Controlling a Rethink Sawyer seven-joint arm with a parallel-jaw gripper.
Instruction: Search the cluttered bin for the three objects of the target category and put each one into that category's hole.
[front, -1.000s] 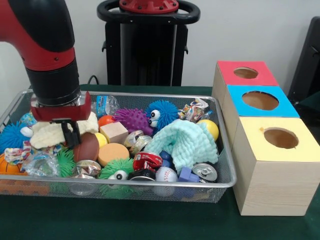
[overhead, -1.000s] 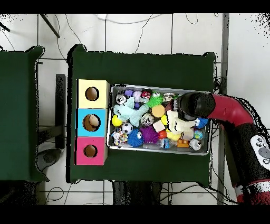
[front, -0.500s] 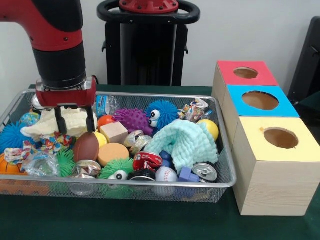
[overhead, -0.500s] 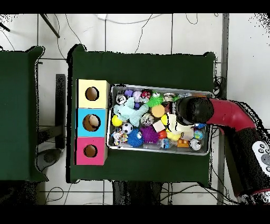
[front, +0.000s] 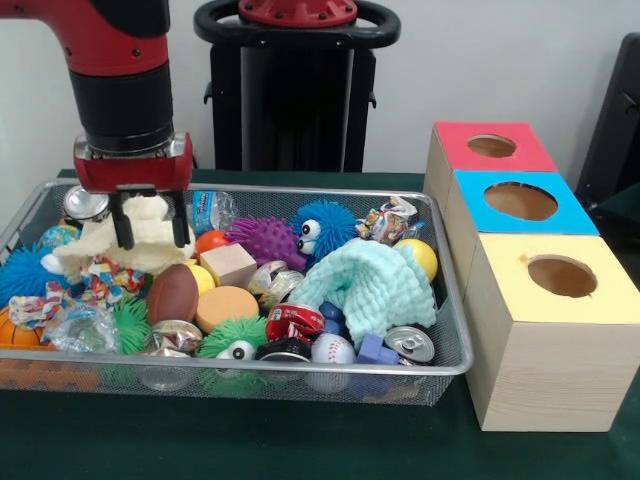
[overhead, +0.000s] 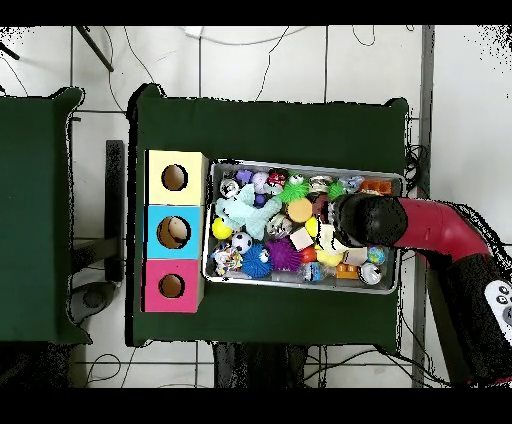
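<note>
Claw (front: 150, 222) hangs at the bin's (front: 300, 190) far corner, away from the boxes, its two dark fingers (front: 181, 222) astride a fold of the cream cloth (front: 120, 250) but open; the cloth's top stands in a peak between them while its skirts lie on the toys. Judged step: placing the open claw over the cream cloth, cloths being the likely target category; a second one, the mint cloth (front: 370, 285), lies draped over cans and balls toward the box end. A third I cannot pick out. Which of the three holes takes cloth is not shown: yellow box (front: 555, 300) nearest the camera, blue box (front: 520, 205) in the middle, red box (front: 490, 148) farthest back. To do it well: close on the cloth, then go straight up until the trailing hem clears the bin rim and the wrapper (front: 45, 305) and spiky balls beside it, since a limp cloth drags neighbours along; carry it high across the bin; centre the bunched part over the hole before letting go, or the hem will hang on the box top. In the overhead view the arm (overhead: 440, 225) covers the claw, so its fingers can only be read from the front. Against a second ago: the claw then sat low in the pile on the cloth, beside the brown football (front: 172, 292); it has since risen and shifted toward the far rim, with its fingers open, and a silver can (front: 85, 203) at the rim now shows.
</note>
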